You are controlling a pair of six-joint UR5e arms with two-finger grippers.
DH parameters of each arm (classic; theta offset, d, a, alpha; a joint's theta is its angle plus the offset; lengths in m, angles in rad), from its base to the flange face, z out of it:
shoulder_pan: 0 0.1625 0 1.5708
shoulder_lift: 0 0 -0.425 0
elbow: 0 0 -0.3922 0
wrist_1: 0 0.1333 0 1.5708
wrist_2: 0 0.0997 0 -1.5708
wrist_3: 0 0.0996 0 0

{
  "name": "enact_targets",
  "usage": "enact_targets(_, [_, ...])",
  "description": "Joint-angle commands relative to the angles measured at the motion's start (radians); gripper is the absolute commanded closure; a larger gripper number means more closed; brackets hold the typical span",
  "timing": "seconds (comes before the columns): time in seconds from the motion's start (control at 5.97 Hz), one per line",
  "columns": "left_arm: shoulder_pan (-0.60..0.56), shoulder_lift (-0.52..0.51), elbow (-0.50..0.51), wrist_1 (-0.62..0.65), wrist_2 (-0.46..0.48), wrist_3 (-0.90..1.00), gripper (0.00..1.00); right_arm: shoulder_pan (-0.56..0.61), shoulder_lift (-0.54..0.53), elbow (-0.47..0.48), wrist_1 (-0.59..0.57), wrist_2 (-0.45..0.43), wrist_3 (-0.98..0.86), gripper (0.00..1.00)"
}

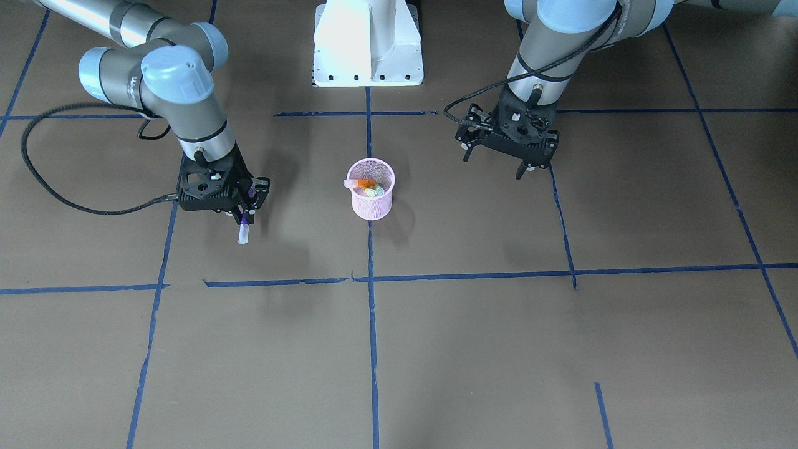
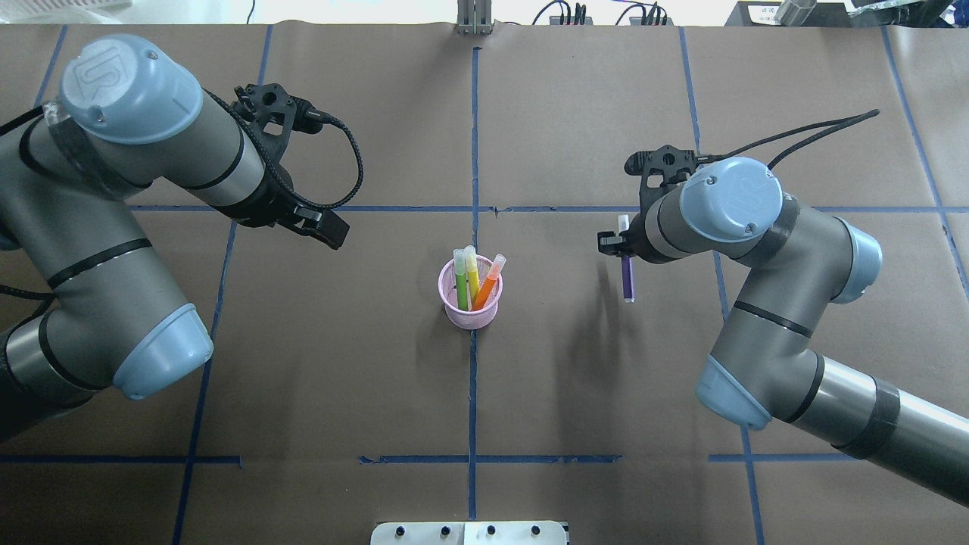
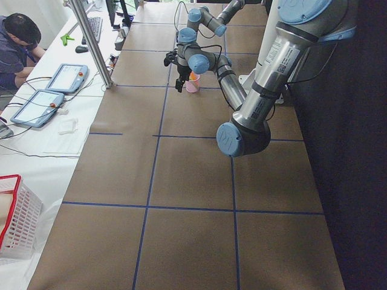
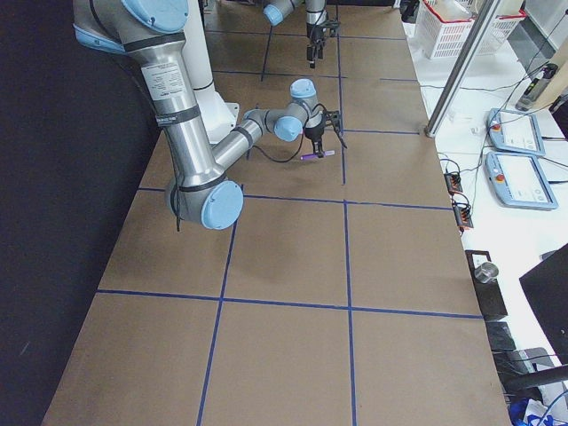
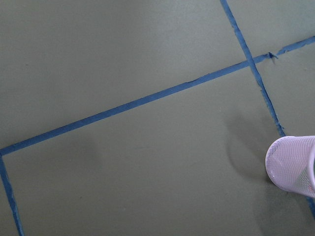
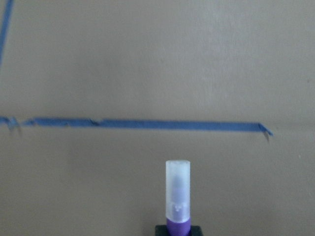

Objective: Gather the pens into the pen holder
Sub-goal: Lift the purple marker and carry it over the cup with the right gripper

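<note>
Pens (image 2: 471,266) stand in a pink mesh cup (image 2: 468,319) at the centre of the overhead frame, three of them: a green pen (image 2: 461,286), a yellow pen (image 2: 473,278) and an orange pen (image 2: 488,286). Their pale caps point up, and the orange one leans toward the right rim. The cup sits upright on the brown surface (image 2: 530,378), right on the vertical blue tape line (image 2: 473,393).

A fourth, the purple pen (image 2: 627,276), is right of centre in that view and well apart from the cup. The right pincer (image 1: 244,209) is clamped on it close to the cap end. The pale cap sticks out past the fingers, and the purple barrel runs out the other way. From the far side camera the pen seems to lie roughly level and clear of the surface, with its shadow falling apart from it, but it is small there.

The left pincer (image 1: 492,165) hangs in the upper right of the front-facing frame, its fingers spread wide with nothing between them. It is well apart from the cup. Its wrist camera catches only the cup's side at the lower right edge.
</note>
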Motion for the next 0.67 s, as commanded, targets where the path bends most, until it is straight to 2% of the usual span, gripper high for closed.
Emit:
enact_targets(0.0, [0.005, 0.001, 0.07, -0.014, 0.001, 0.0, 0.0, -0.047, 0.064, 0.096, 0.008, -0.254, 0.199, 1.0])
enact_targets(0.34, [0.013, -0.004, 0.12, -0.017, 0.001, -0.003, 0.0, -0.178, 0.118, 0.119, -0.002, -0.517, 0.338, 1.0])
enact_targets(0.5, [0.013, -0.007, 0.125, -0.017, 0.001, -0.003, 0.0, -0.234, 0.143, 0.116, -0.002, -0.611, 0.349, 1.0])
